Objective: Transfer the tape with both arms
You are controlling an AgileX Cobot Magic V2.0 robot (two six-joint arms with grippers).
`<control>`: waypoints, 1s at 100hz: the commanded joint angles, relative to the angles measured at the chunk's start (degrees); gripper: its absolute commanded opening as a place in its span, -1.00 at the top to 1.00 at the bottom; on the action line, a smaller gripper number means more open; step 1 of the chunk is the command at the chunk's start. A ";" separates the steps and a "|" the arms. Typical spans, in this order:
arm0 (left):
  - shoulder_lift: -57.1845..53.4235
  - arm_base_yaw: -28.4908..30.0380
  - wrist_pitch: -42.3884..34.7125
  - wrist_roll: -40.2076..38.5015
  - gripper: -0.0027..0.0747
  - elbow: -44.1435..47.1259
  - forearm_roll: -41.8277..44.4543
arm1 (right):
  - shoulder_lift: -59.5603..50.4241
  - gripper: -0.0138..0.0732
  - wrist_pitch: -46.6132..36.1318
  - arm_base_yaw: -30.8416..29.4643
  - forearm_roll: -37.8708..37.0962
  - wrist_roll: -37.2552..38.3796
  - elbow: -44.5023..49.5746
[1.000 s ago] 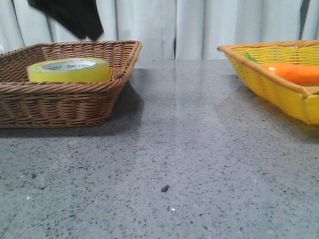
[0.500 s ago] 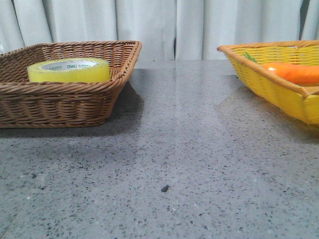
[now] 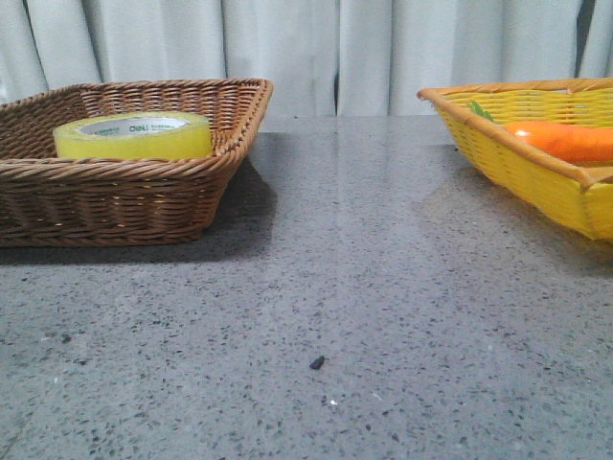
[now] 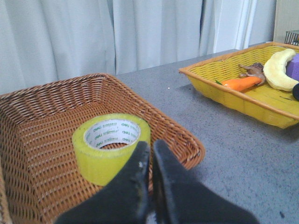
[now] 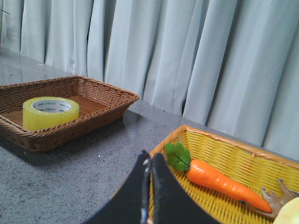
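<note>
The tape (image 4: 111, 145) lies flat in the brown wicker basket (image 4: 42, 98) on the worktop (image 3: 383, 287) — left gripper (image 4: 150, 150) drawn back from it, fingers clenched; right gripper (image 5: 150, 161) likewise closed, empty, over the yellow basket (image 5: 224, 144).

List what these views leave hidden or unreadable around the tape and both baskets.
- Tape, front view: lower part hidden behind the brown basket's near wall.
- Yellow basket, front view: cut off by the right edge; only the carrot shows inside.
- Left gripper and right gripper: outside the front view.
- Purple object, left wrist view: cut by the edge, unidentifiable.
</note>
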 commanded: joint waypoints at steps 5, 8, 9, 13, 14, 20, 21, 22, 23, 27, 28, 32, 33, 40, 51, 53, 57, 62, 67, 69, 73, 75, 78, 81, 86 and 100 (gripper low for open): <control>-4.55 0.17 -5.31 -0.61 0.99 2.11 -0.59 | -0.90 0.85 -6.11 -0.21 -1.98 -0.17 -0.88; -5.18 0.17 -5.21 -0.61 0.99 2.67 -0.58 | -0.90 0.85 -6.26 -0.21 -1.98 -0.17 -0.88; -5.40 0.17 -5.20 -0.61 0.99 2.96 -0.58 | -0.90 0.85 -6.26 -0.21 -1.98 -0.17 -0.88; -5.73 0.17 -5.20 -0.61 0.99 3.57 -0.58 | -0.90 0.85 -6.26 -0.21 -1.98 -0.17 -0.88; -5.87 0.17 -5.20 -0.61 0.99 3.78 -0.58 | -0.90 0.85 -6.26 -0.21 -1.98 -0.17 -0.88; -5.95 0.17 -5.20 -0.61 0.99 4.66 -0.58 | -0.90 0.85 -6.26 -0.21 -1.98 -0.17 -0.88; -5.95 0.17 -5.20 -0.61 0.99 4.85 -0.58 | -0.90 0.85 -6.26 -0.21 -1.98 -0.17 -0.88; -5.95 0.17 -5.20 -0.61 0.99 4.95 -0.58 | -0.90 0.85 -6.26 -0.21 -1.98 -0.17 -0.88; -5.95 0.17 -5.05 -0.61 0.99 5.17 -0.58 | -0.90 0.85 -6.26 -0.21 -1.98 -0.17 -0.88; -5.95 0.17 -5.08 -0.61 0.99 5.70 -0.58 | -0.90 0.85 -6.26 -0.21 -1.98 -0.17 -0.88; -5.95 0.17 -5.08 -0.61 0.99 5.91 -0.58 | -0.90 0.85 -6.26 -0.21 -1.98 -0.17 -0.88; -5.95 0.17 -4.99 -0.61 0.99 6.54 -0.58 | -0.90 0.85 -6.26 -0.21 -1.98 -0.17 -0.88; -5.95 0.17 -4.99 -0.61 0.99 6.65 -0.58 | -0.90 0.85 -6.26 -0.21 -1.98 -0.17 -0.88; -5.95 0.17 -4.85 -0.61 0.99 7.53 -0.58 | -0.90 0.85 -6.26 -0.21 -1.98 -0.17 -0.88; -5.95 0.17 -4.85 -0.61 0.99 8.75 -0.58 | -0.90 0.85 -6.26 -0.21 -1.98 -0.17 -0.88; -5.95 0.17 -4.85 -0.61 0.99 8.99 -0.58 | -0.90 0.85 -6.26 -0.21 -1.98 -0.17 -0.88; -5.95 0.17 -4.85 -0.61 0.99 9.26 -0.58 | -0.90 0.85 -6.26 -0.21 -1.98 -0.17 -0.88; -5.95 0.17 -4.85 -0.61 0.99 9.71 -0.58 | -0.90 0.85 -6.26 -0.21 -1.98 -0.17 -0.88; -5.99 0.17 -5.87 -0.61 0.99 10.78 -0.58 | -0.90 0.85 -6.26 -0.21 -1.98 -0.17 -0.88; -6.09 0.17 -6.18 -0.61 0.99 11.09 -0.58 | -0.90 0.85 -6.26 -0.21 -1.98 -0.17 -0.88; -6.48 0.59 -7.20 -0.61 0.99 11.90 -0.58 | -0.90 0.85 -6.26 -0.21 -1.98 -0.17 -0.88; -6.78 0.80 -7.36 -0.61 0.99 12.18 -0.58 | -0.90 0.85 -6.26 -0.21 -1.98 -0.17 -0.88; -7.64 1.54 -8.14 -0.61 0.99 12.79 -0.58 | -0.90 0.85 -6.26 -0.21 -1.98 -0.17 -0.88; -8.53 2.36 -8.25 -0.61 0.99 13.24 -0.58 | -0.90 0.85 -6.26 -0.21 -1.98 -0.17 -0.88; -10.52 4.37 -8.82 -0.61 0.99 14.18 -0.95 | -0.90 0.85 -6.26 -0.21 -1.98 -0.17 -0.88; -15.41 11.31 -9.86 -0.61 0.99 17.28 -2.01 | -0.90 0.85 -6.26 -0.21 -1.98 -0.17 -0.88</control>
